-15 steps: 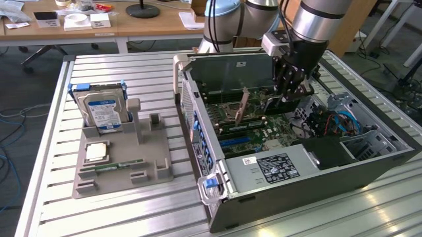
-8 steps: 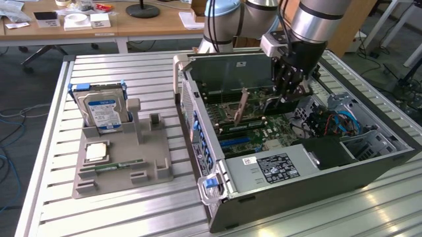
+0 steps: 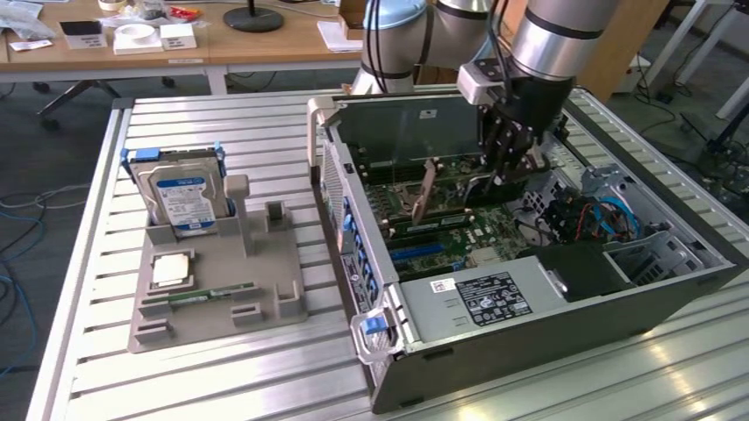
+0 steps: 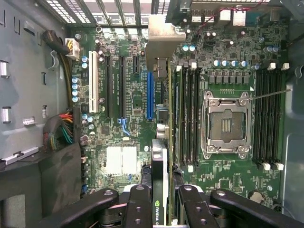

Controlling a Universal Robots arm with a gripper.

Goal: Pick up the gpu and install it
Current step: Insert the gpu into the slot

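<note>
Gripper (image 3: 510,158) is clamped on the gpu (image 3: 404,132), fingers (image 4: 138,209) pressed to both faces (NVIDIA label (image 4: 157,211) peeking out between them). The gpu stands upright on its long edge in the open case (image 3: 562,324), over the motherboard (image 3: 451,241), with its bracket (image 3: 316,132) toward 9 o'clock in the exterior view. From the wrist it's edge-on, just beside the blue slot (image 4: 150,95). Can't tell if it touches a slot. Hard drive (image 3: 188,197) sits in a grey holder (image 3: 217,298) at 9 o'clock of the case.
</note>
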